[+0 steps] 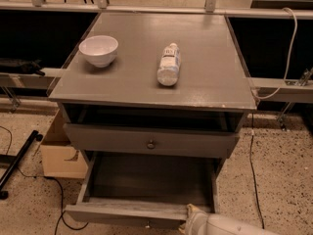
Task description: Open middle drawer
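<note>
We see a grey surface (210, 84) carrying a white bowl (98, 50) at its left and a plastic bottle (169, 64) lying on its side near the middle. The gripper (192, 217) sits well below, right of centre.

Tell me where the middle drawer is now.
The middle drawer is low in the camera view, pulled out beneath the top drawer; the gripper is at the lower right edge.

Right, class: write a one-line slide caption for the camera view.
End effector at the open middle drawer's front, below the top drawer; bowl and lying bottle on top.
</note>
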You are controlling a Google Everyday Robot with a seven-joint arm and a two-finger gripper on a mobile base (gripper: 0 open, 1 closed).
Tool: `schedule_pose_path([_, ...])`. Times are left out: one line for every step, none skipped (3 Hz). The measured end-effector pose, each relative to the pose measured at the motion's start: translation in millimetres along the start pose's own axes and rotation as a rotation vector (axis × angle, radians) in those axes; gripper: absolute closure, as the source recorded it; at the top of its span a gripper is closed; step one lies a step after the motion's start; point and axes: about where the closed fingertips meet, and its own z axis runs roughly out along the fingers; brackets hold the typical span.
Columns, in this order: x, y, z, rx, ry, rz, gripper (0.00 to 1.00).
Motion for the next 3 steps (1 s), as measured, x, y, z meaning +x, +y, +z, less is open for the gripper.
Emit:
schedule_pose_path([0.0, 0.0, 0.0, 0.0, 0.0, 0.0, 0.19])
schedule_pose_path([0.0, 0.0, 0.0, 0.0, 0.0, 0.0, 0.0])
schedule_pose_path([0.0, 0.1, 0.0, 0.0, 0.0, 0.0, 0.0])
